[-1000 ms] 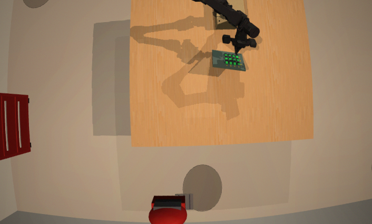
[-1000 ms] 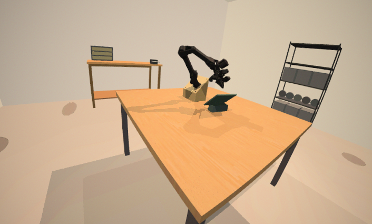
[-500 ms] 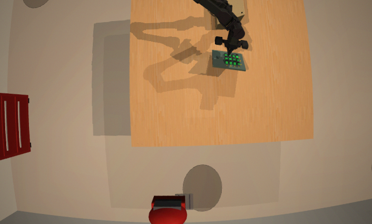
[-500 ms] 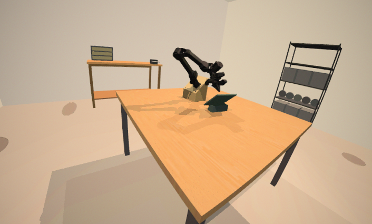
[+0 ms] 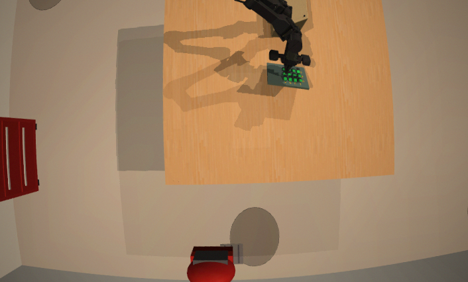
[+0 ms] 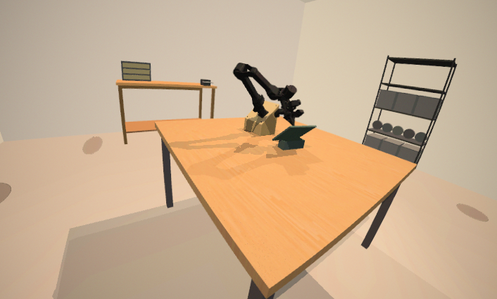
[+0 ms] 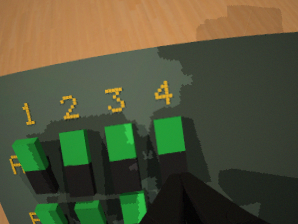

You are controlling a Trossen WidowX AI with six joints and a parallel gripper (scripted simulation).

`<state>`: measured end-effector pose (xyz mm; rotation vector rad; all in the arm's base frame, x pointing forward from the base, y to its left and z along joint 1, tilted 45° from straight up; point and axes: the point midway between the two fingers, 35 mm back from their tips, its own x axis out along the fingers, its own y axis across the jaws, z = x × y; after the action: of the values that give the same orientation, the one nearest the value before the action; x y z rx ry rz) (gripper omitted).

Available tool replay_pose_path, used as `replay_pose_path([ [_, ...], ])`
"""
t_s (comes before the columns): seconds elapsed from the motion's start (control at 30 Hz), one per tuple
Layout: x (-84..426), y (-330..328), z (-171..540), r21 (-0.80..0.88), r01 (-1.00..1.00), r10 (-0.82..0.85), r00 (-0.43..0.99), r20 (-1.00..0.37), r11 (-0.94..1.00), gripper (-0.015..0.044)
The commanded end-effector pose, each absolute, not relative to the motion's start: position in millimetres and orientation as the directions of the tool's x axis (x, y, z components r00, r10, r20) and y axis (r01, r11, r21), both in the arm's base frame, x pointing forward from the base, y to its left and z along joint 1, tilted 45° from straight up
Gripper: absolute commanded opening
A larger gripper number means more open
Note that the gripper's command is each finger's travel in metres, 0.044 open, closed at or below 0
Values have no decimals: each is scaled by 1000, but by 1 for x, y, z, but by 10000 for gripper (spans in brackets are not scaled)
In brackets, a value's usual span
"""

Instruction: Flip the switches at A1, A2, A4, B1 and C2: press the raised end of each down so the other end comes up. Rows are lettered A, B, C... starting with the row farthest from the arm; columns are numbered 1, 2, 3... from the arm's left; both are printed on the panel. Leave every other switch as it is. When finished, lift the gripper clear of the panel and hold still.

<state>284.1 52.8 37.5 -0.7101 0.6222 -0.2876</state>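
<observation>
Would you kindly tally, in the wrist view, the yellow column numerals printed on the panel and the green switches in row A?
Yellow column numerals: 4
Green row A switches: 4
Total: 8
</observation>
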Motion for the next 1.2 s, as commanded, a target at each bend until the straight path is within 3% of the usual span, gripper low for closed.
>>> replay_pose_path([
  [0.0,287,50,33,-686,30,-445,782,-437,727,0],
  [1.17,292,46,30,-687,30,-445,782,-437,726,0],
])
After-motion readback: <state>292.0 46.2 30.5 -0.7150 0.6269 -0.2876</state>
